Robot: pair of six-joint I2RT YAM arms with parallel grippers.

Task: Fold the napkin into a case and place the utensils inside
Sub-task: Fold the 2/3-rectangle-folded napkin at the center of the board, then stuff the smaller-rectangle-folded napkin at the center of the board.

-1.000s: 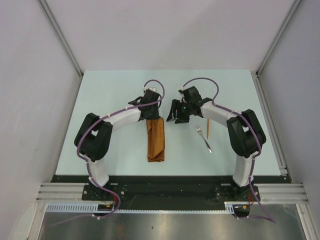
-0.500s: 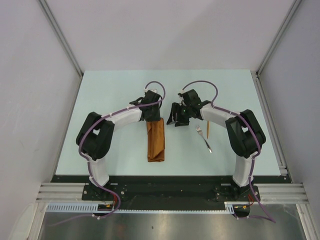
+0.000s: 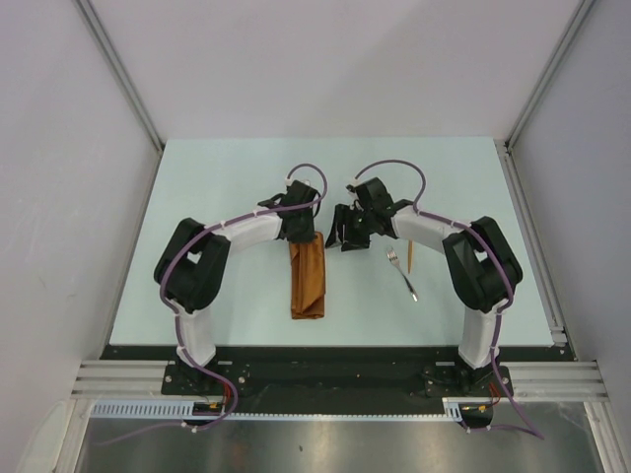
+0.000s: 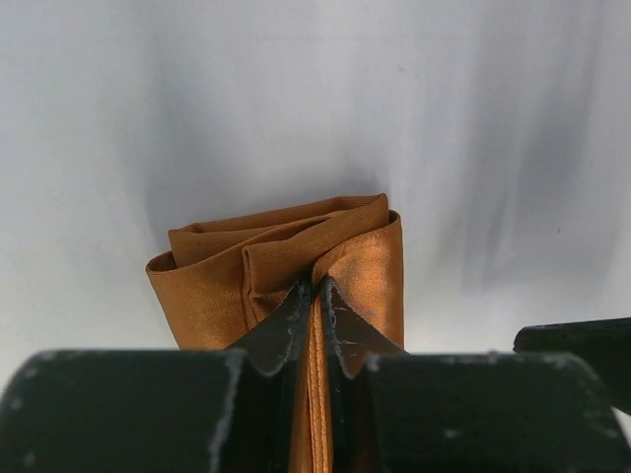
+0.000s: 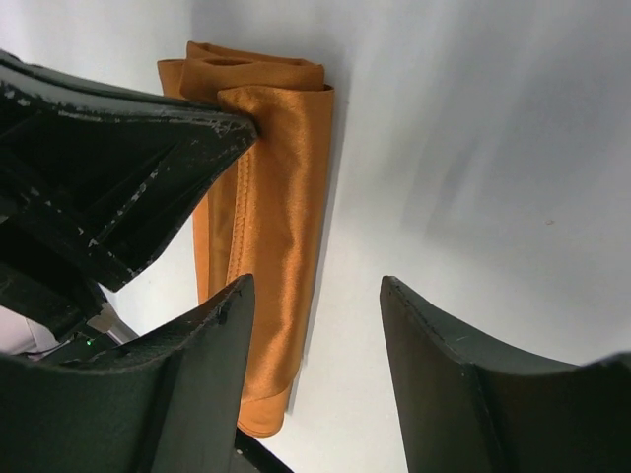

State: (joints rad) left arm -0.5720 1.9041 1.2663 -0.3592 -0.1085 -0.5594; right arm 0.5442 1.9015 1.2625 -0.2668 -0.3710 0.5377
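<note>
The napkin, folded into a long, narrow rust-orange strip, lies flat on the pale table just left of centre. It runs lengthwise from the near edge toward the back. Its far end shows several stacked layers with rounded folds, and its near end lies flat and squared off.

At that far end the left gripper has its two dark fingers pinched almost together. A raised ridge of the shiny cloth is caught between their tips, and the rest of the strip spreads out beneath and to the left of them. Seen from the other wrist, one of those scuffed black fingers presses against the top corner of the cloth.

The right gripper hovers just beside the strip on its right, close to the left gripper, with its jaws standing well apart. Part of the cloth and bare table show between them, and they have hold of nothing. The long edge of the cloth runs past its left finger.

Further right, apart from the napkin, a small silver fork lies at a slant on the table. A thin orange utensil lies just beside it, its far end hidden under the right arm.
</note>
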